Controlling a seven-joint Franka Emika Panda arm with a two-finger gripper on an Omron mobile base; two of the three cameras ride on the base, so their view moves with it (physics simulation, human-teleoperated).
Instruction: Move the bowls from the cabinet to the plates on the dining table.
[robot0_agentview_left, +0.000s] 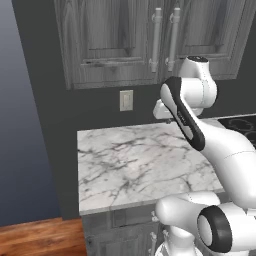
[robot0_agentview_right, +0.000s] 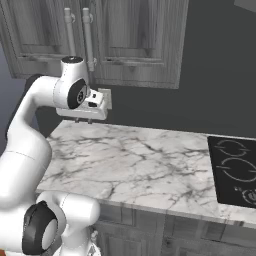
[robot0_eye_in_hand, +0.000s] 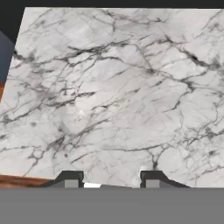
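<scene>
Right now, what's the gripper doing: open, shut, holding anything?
Gripper: open, holding nothing, its fingertips apart above the marble counter.

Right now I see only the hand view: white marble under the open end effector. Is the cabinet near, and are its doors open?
Observer: The cabinet is on the wall just above the marble top, and its doors are shut.
Operator: What lies further along the marble?
Observer: A black stove is set into the marble top's right end.
Operator: Where is the end effector against the cabinet?
Observer: The end effector hangs in the air over the back of the marble top, below the cabinet's silver handles.
</scene>
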